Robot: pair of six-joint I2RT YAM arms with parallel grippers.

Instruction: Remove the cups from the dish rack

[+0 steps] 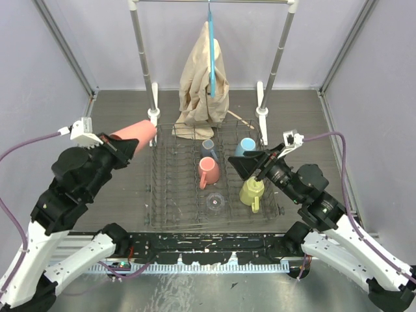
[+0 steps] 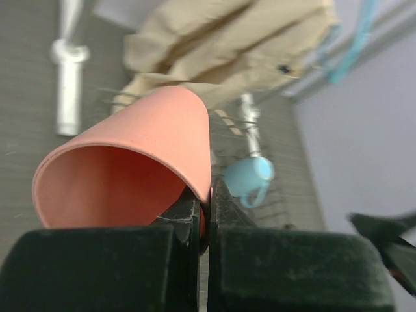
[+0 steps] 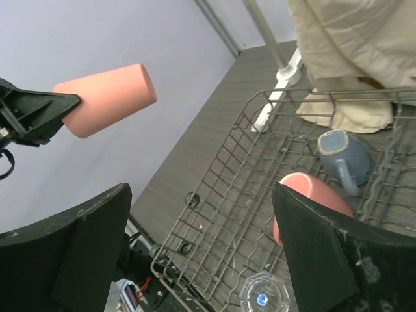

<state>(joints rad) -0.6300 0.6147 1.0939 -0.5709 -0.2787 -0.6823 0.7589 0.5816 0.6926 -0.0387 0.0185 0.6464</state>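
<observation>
Left gripper (image 2: 207, 207), clamped on the rim of a salmon-pink cup (image 2: 130, 156) beside the dish rack (image 1: 172, 188), should next set it on the table (image 1: 110, 117); right gripper (image 3: 201, 214) hangs spread.

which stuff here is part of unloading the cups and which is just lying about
Job: dish rack, raised pink cup, pink mug, grey-blue mug, light blue mug, yellow mug, clear glass.
Just there: clothes rail, beige cloth, blue hanger.

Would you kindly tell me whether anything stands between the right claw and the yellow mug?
Nothing visible does: seen from above, the open right claw hovers right beside the yellow mug in the dish rack, with no other cup between them.
</observation>
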